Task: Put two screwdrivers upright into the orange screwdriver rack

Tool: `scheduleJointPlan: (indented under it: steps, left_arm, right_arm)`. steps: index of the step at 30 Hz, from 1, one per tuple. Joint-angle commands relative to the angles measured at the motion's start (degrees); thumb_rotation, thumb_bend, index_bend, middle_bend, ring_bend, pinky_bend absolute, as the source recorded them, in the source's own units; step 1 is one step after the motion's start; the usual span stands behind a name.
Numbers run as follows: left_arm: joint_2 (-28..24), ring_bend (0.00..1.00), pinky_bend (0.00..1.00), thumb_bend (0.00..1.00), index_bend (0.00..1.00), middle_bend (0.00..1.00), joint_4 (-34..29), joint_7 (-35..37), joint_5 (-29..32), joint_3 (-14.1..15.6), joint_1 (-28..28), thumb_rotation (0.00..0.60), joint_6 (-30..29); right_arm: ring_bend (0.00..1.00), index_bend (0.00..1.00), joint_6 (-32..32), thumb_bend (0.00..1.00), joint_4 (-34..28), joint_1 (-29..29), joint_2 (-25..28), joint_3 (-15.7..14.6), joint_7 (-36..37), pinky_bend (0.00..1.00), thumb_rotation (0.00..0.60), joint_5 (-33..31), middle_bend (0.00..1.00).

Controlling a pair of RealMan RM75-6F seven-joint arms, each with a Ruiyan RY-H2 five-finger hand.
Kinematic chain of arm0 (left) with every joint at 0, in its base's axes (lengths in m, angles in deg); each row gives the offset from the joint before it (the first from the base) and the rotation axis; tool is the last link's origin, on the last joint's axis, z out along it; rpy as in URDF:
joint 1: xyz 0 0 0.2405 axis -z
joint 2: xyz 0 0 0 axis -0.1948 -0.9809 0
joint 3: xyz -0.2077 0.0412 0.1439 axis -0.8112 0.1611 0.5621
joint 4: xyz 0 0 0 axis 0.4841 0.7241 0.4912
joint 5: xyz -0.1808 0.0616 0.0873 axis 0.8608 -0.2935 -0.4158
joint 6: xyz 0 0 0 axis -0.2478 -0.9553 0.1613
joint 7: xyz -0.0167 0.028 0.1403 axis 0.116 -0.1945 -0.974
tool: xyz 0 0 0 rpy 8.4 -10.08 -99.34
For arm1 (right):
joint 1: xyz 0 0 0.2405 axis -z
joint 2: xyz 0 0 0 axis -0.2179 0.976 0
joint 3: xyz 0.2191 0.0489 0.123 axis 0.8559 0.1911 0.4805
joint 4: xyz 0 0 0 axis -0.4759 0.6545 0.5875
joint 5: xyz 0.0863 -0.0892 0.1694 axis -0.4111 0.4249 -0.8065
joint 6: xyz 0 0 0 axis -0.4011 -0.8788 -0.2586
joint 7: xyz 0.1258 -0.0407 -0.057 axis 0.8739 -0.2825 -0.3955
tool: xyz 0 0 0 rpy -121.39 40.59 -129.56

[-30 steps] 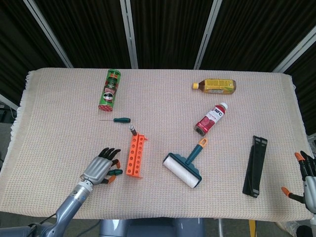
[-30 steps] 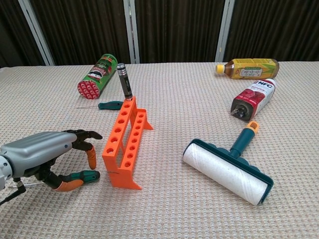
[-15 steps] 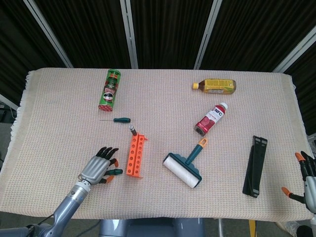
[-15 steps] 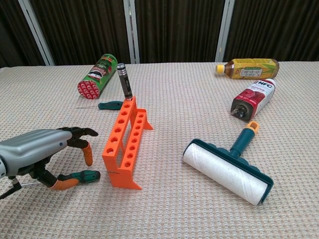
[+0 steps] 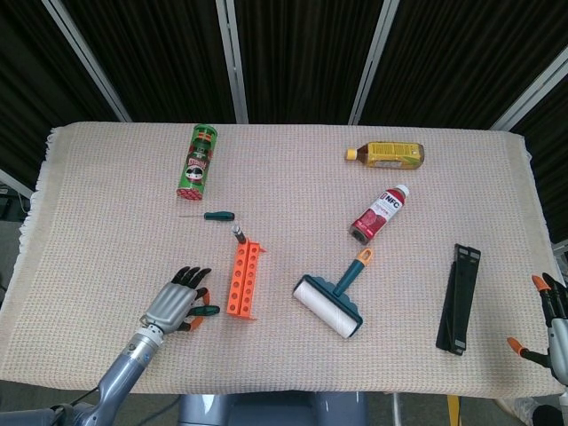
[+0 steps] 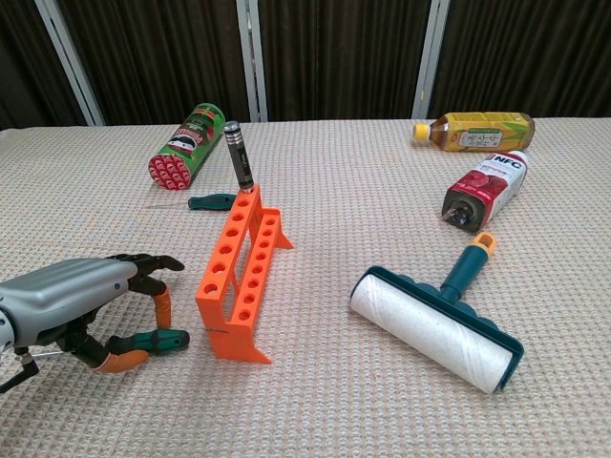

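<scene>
Left hand (image 6: pixel 81 310), at lower left, curls around the green-handled screwdriver (image 6: pixel 153 339) lying flat, its long axis pointing right toward the nearby orange plastic rack (image 6: pixel 243 277); grip firmness unclear.

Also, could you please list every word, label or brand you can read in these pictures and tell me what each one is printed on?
"NFC": on the white label band of the red juice bottle lying on its side.
Green chip can: a logo with a face shows, but its lettering is too blurred to read.
Yellow tea bottle: the label print is too small to read.
Orange screwdriver rack, lint roller and screwdrivers: no text visible.
</scene>
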Motion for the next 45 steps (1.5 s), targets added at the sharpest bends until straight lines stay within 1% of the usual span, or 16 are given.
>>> scheduleJointPlan:
  steps: [1,4,9,14,15,19,20,22,23,28,29,31,33,37,40,45]
  left_arm:
    - [0.1,0.0,0.0,0.4,0.47,0.05,0.0,0.2,0.1,0.0,0.0,0.6,0.1]
    - [0.5,0.0,0.0,0.47,0.51,0.08,0.4,0.7,-0.2,-0.2,-0.2,0.6,-0.6]
    - [0.8,0.0,0.0,0.54,0.55,0.12,0.5,2.6,-1.0,-0.8,-0.6,0.6,-1.6]
    - [-0.8,0.0,0.0,0.55,0.57,0.17,-2.0,9.5,-3.0,-2.6,-1.3,0.6,-3.4]
    - [-2.0,0.01,0.0,0.55,0.57,0.19,-3.5,13.7,-3.9,-3.5,-1.6,0.6,-3.9]
    - [-5.5,0.07,0.02,0.55,0.58,0.26,-6.1,23.7,-7.1,-5.3,-2.0,0.6,-5.0]
    - [-6.8,0.08,0.03,0.55,0.59,0.26,-6.9,27.6,-8.4,-5.9,-2.1,0.6,-5.4]
    - [-8.4,0.09,0.05,0.55,0.6,0.28,-7.7,33.0,-10.3,-6.5,-2.2,0.6,-5.8]
    - [-9.6,0.09,0.06,0.55,0.6,0.29,-8.5,37.7,-11.6,-6.9,-2.3,0.6,-6.2]
    - [-13.0,0.08,0.05,0.55,0.63,0.27,-9.8,54.1,-17.0,-7.6,-2.7,0.6,-8.2]
    - [-13.5,0.08,0.05,0.55,0.63,0.26,-9.5,59.0,-18.9,-7.4,-2.7,0.6,-9.0]
    - [-14.1,0.07,0.05,0.55,0.63,0.25,-9.3,65.9,-21.0,-7.0,-2.6,0.6,-9.7]
    - [-14.9,0.06,0.05,0.55,0.63,0.23,-8.6,73.9,-23.5,-5.9,-1.9,0.6,-9.4]
    - [-16.3,0.04,0.02,0.55,0.63,0.21,-7.0,84.9,-27.6,-4.0,0.3,0.6,-8.3]
    - [-16.1,0.02,0.0,0.55,0.63,0.19,-5.5,89.1,-29.8,-3.1,1.8,0.6,-7.9]
    - [-14.2,0.0,0.0,0.55,0.63,0.18,-3.2,95.0,-32.9,-1.8,5.0,0.6,-7.4]
  right_arm:
    - [0.0,0.0,0.0,0.0,0.1,0.0,0.0,0.0,0.1,0.0,0.6,0.0,0.0]
    - [0.0,0.0,0.1,0.0,0.2,0.1,-0.1,0.0,0.3,0.0,0.6,0.0,0.0]
    - [0.0,0.0,0.0,0.0,0.4,0.1,-0.1,0.0,0.4,0.0,0.6,-0.1,0.0]
    - [0.0,0.0,-0.2,0.0,0.4,0.2,-0.1,0.0,0.4,0.0,0.6,0.0,0.0]
    - [0.0,0.0,-0.3,0.0,0.3,0.2,-0.1,0.1,0.4,0.0,0.6,0.1,0.0]
    - [0.0,0.0,-0.4,0.0,0.2,0.3,0.0,0.0,0.4,0.0,0.6,0.2,0.0]
    - [0.0,0.0,-0.4,0.0,0.1,0.3,0.0,0.0,0.4,0.0,0.6,0.2,0.0]
    - [0.0,0.0,-0.5,0.0,0.1,0.3,0.0,0.0,0.3,0.0,0.6,0.3,0.0]
    - [0.0,0.0,-0.6,0.0,0.0,0.3,0.0,0.0,0.2,0.0,0.6,0.3,0.0]
    - [0.0,0.0,-0.9,0.0,-0.4,0.4,0.1,0.0,-0.2,0.0,0.6,0.4,0.0]
    - [0.0,0.0,-0.9,0.0,-0.5,0.4,0.1,0.0,-0.4,0.0,0.6,0.4,0.0]
    - [0.0,0.0,-0.9,0.0,-0.7,0.4,0.2,0.0,-0.5,0.0,0.6,0.5,0.0]
    - [0.0,0.0,-1.0,0.0,-0.9,0.4,0.2,0.0,-0.7,0.0,0.6,0.6,0.0]
    - [0.0,0.0,-1.0,0.0,-1.2,0.3,0.4,0.0,-1.1,0.0,0.6,0.7,0.0]
    - [0.0,0.0,-1.0,0.0,-1.4,0.3,0.4,0.0,-1.2,0.0,0.6,0.7,0.0]
    - [0.0,0.0,-0.9,0.0,-1.6,0.2,0.4,0.0,-1.5,0.0,0.6,0.7,0.0]
